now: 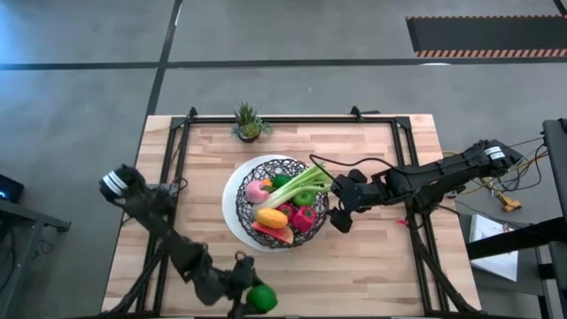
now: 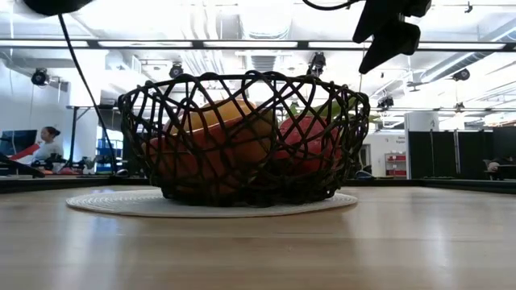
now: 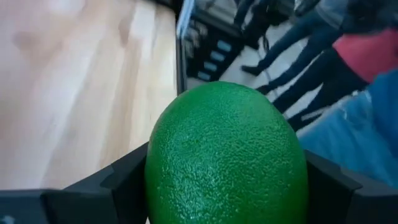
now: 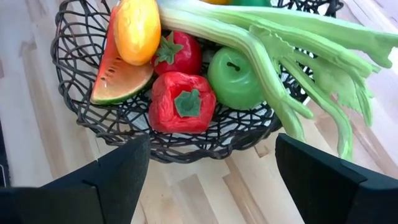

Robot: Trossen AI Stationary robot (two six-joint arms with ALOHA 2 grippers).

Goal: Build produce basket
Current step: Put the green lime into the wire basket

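The black wire basket [image 1: 237, 190] stands on its round white base at the table's middle, holding a green celery stalk [image 4: 273, 43], a red pepper [image 4: 181, 102], a green apple [image 4: 235, 79], a watermelon slice [image 4: 115, 81] and other pieces. My right gripper [image 1: 341, 213] is open and empty just right of the basket, above the table. My left gripper [image 1: 252, 297] is at the table's near edge, shut on a round green fruit [image 3: 227, 155]. My left gripper pinches the round green fruit between its two fingers, one finger [image 3: 121, 183] on each side [image 3: 158, 162] of it. The high view shows the fruit [image 1: 262, 298] at the fingers' free ends, over the table's near edge. It is held clear of the table.
A small spiky potted plant [image 1: 248, 124] stands at the table's far edge. A black frame rail [image 1: 173, 168] runs around the tabletop. People show in the room beyond the table. Bare wood lies left and near of the basket.
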